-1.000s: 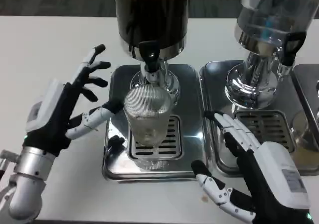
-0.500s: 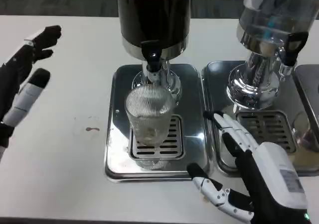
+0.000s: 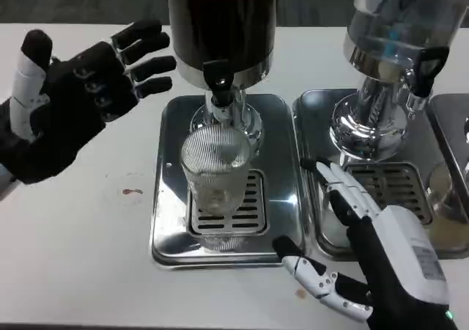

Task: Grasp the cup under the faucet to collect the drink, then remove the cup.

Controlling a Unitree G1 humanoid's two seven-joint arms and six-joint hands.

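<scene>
Fingers spread wide on the left hand [image 3: 66,103], palm up and raised, holding nothing, off to the left of the faucet [image 3: 220,88]. Right hand [image 3: 374,249] low above the surface [image 3: 80,227], fingers apart too, nothing in them. Between the two hands stands the cup [image 3: 216,172], a clear ribbed glass on the drip tray [image 3: 165,198], right beneath the faucet of the dark dispenser [image 3: 223,22], just left of the right hand's thumb. Looks stiff, breakable, likely slick; the ribs should help grip. Best wrapped around the mid-wall, kept upright once it carries liquid.
</scene>
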